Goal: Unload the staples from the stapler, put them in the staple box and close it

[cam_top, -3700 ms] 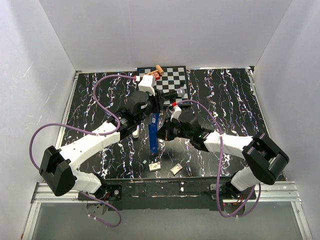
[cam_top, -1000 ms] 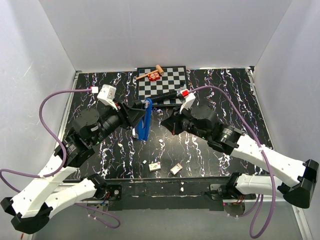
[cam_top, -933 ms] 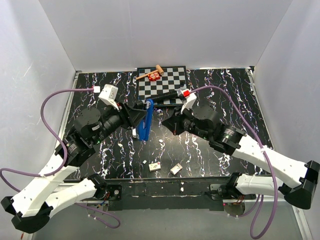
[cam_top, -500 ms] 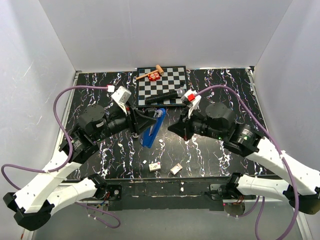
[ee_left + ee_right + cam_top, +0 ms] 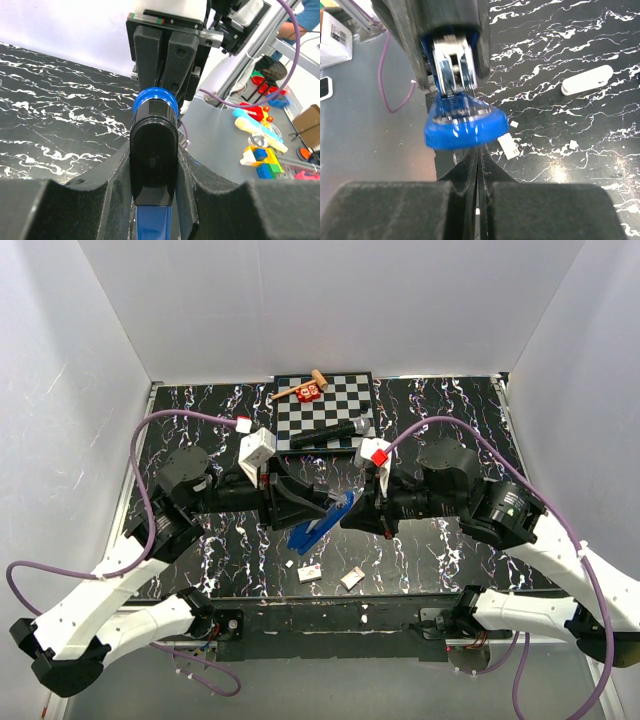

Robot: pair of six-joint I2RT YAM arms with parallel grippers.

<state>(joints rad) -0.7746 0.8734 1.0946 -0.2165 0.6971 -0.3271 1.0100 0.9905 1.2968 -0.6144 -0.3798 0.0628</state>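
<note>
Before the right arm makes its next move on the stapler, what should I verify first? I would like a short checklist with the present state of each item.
1. Stapler held by the left gripper: ok, its black end sits between the fingers.
2. Right gripper shut to a thin tip: ok.
3. Tip aimed at the stapler's front end: ok, just under the blue lip.
4. Tip touching the stapler: cannot tell.
5. Staples inside the metal channel: cannot tell.
</note>
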